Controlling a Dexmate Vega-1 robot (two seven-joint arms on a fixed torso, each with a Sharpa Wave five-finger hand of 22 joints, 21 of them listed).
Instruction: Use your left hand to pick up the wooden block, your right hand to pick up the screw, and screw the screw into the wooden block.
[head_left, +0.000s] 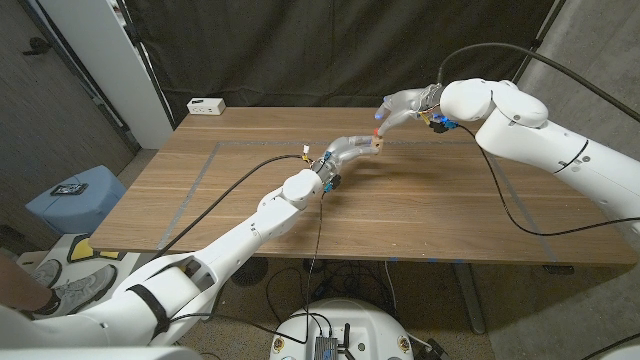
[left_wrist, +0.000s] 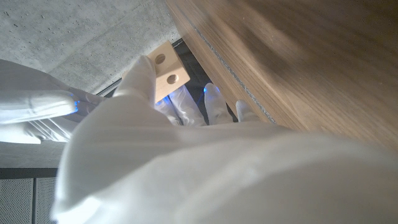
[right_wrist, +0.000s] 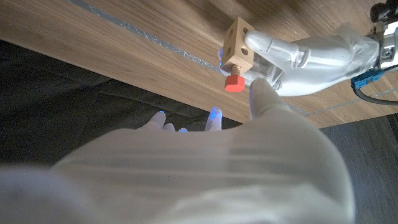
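One wooden block and one screw with a red head are in play, both up above the worktop toward its far middle. The left hand grasps the wooden block between its fingers; in the right wrist view the screw's shank sits in a hole of the block, red head hanging out. In the left wrist view two round holes can be counted on the block's pale face, the rest being covered by the hand's back. The right hand hovers just beside the block, a fingertip close to the screw head; whether it touches or pinches the screw cannot be told. In the head view block and screw are too small to make out clearly. One white box lies at the worktop's far left corner.
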